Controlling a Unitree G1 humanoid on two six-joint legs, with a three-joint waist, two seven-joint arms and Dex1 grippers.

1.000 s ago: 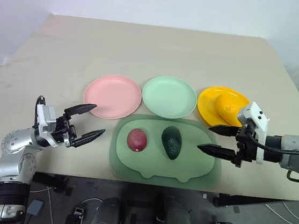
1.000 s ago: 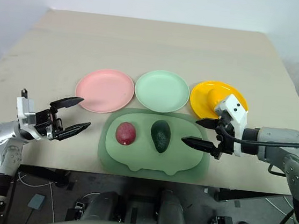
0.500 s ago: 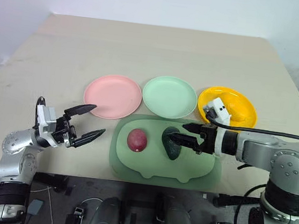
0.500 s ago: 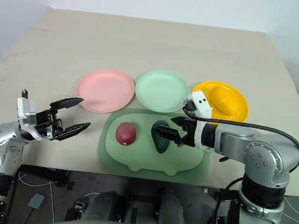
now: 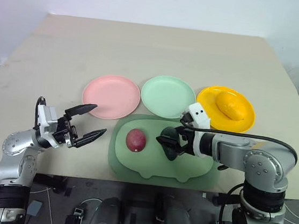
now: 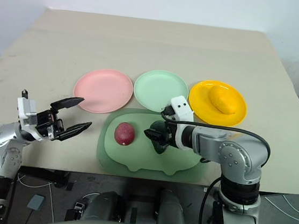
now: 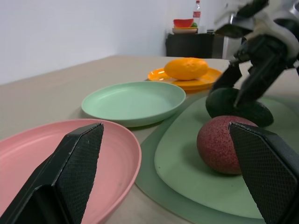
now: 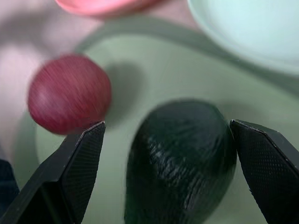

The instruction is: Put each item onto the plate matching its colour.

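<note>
two fruits remain on the green mat [image 5: 148, 168]: the red-purple fruit [image 5: 136, 139] and, just beside it, the avocado [image 8: 182, 154]. the right gripper [image 5: 170, 142] is spread wide with one black finger on either side of the avocado, nothing yet held. the left gripper [image 5: 87, 121] hovers near the mat's edge, jaws equally wide, holding nothing.

risks, as judged: the avocado is bumpy and tapered, so a closure near its narrow end could squeeze it out sideways and roll it against the red-purple fruit; a finger dragging on the mat could shift the mat toward the plates; a loose hold could drop the fruit short of its plate, on the rim.

containers: the yellow plate [image 5: 244, 121] carries the yellow fruit [image 5: 229, 104], already matched. the mint green plate [image 5: 168, 96], next to the mat, is empty and awaits the avocado. the pink plate [image 5: 111, 96] is empty and awaits the red-purple fruit.
</note>
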